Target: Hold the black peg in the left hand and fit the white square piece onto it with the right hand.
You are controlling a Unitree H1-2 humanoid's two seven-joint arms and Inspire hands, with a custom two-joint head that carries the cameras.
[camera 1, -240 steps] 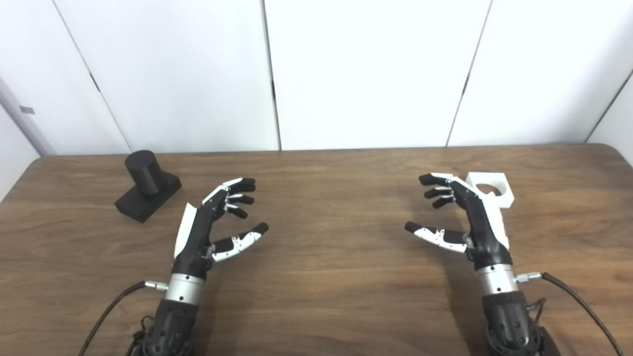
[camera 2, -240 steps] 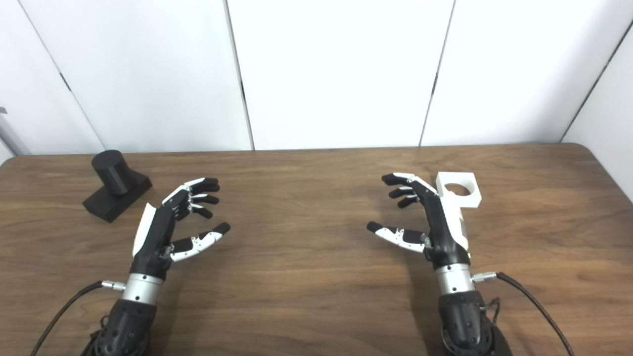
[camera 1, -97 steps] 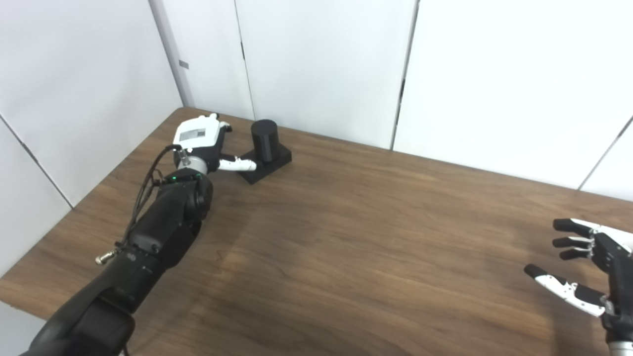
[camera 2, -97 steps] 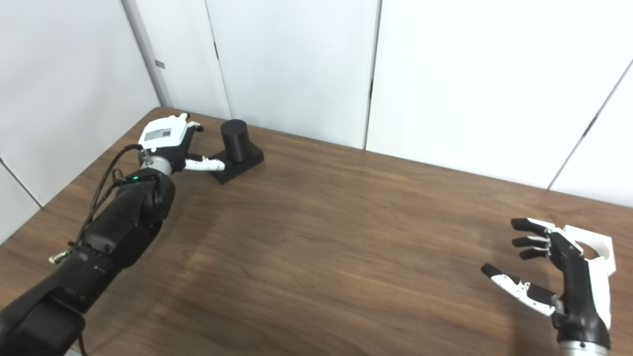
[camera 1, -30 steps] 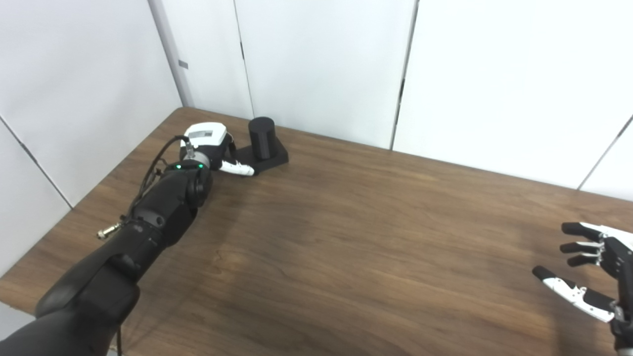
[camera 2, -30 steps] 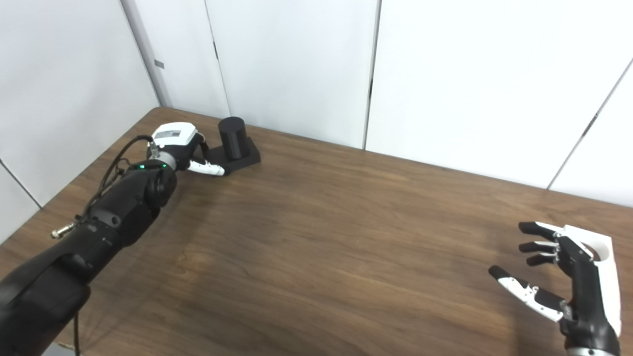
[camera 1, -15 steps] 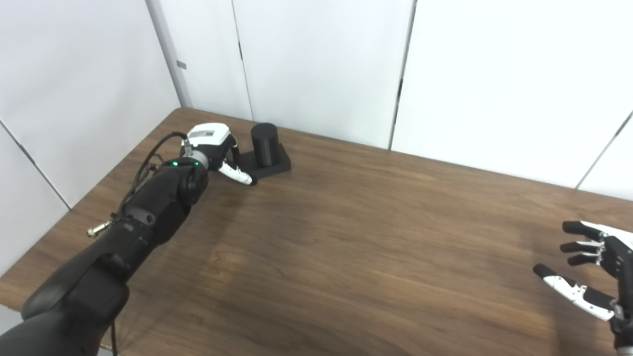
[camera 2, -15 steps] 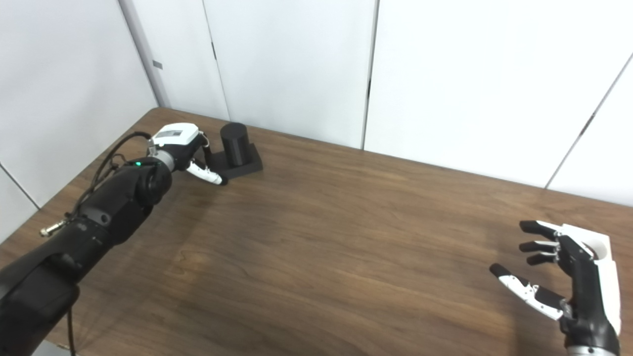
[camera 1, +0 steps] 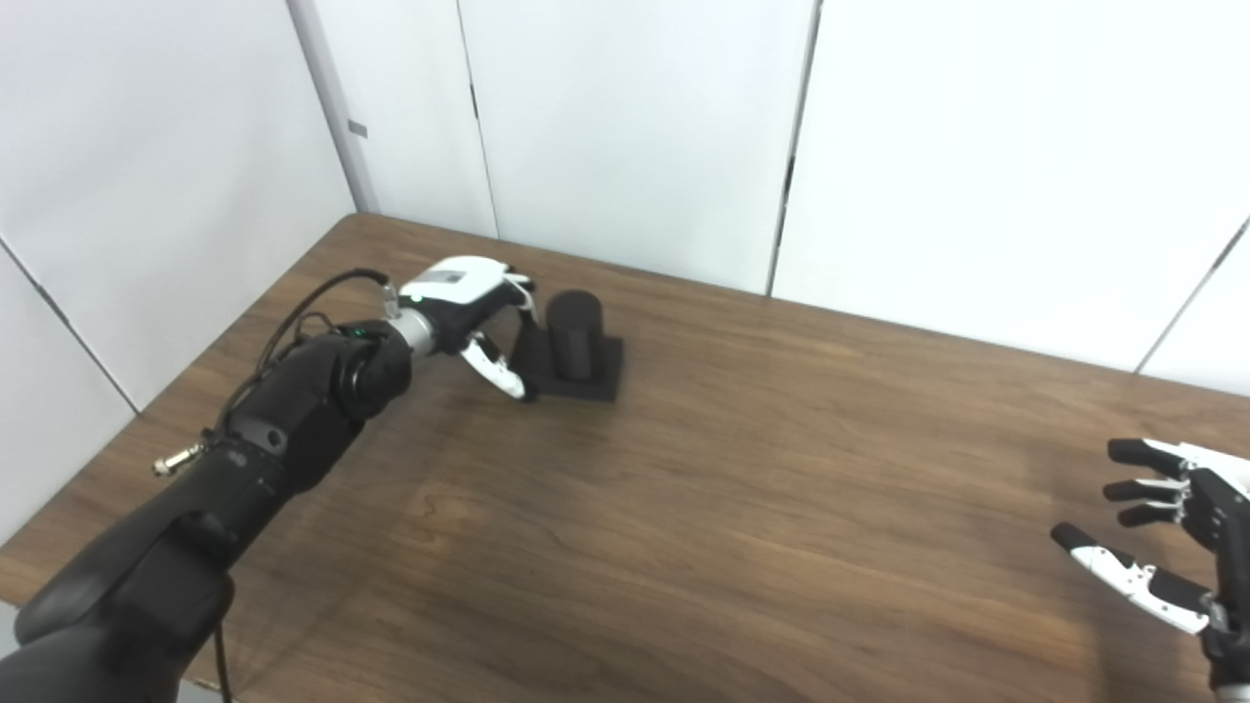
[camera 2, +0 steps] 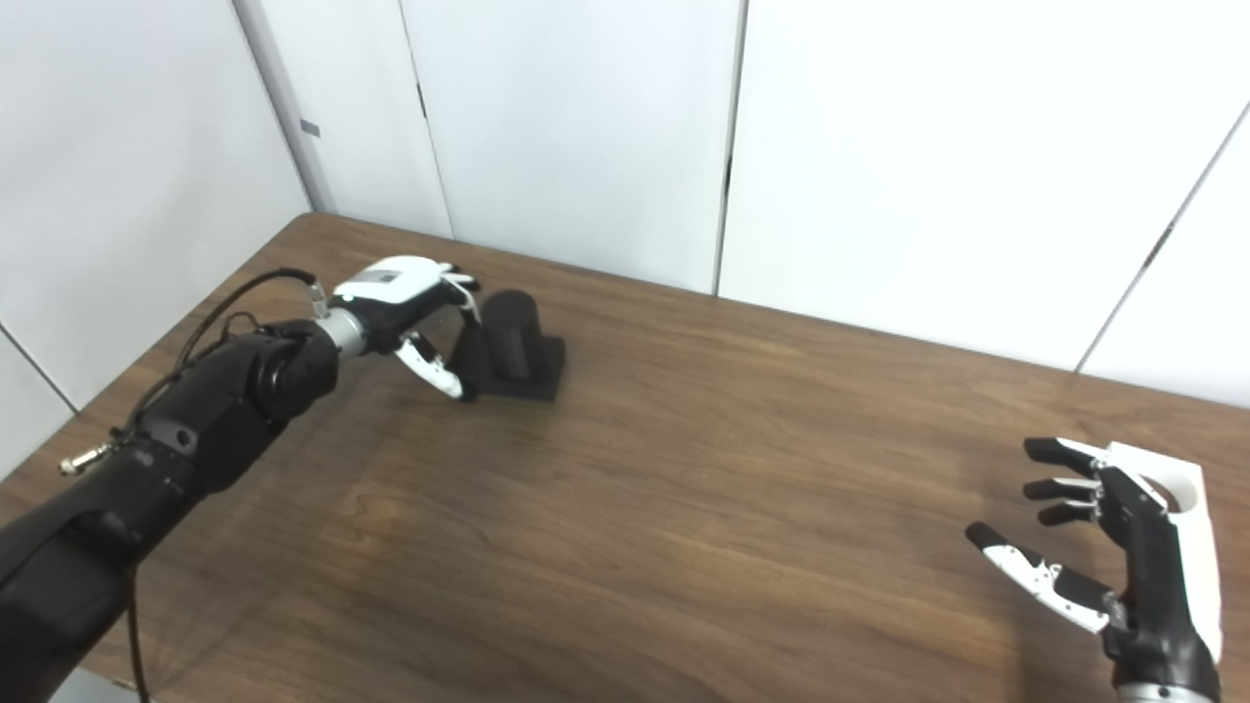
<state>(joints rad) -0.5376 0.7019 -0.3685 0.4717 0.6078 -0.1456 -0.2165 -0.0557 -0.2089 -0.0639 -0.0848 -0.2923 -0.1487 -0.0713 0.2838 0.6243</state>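
Gripping the base of the one black peg [camera 1: 576, 344], the left hand [camera 1: 467, 296] has its fingers [camera 1: 496, 363] curled round the block's near edge, peg tilted on the table [camera 1: 742, 508]. Over on the right, the right hand [camera 2: 1123, 557] hangs with fingers spread wide, holding nothing. One white square piece [camera 2: 1187, 488] sits just behind it, hole showing. A grey label on the left hand is unreadable.
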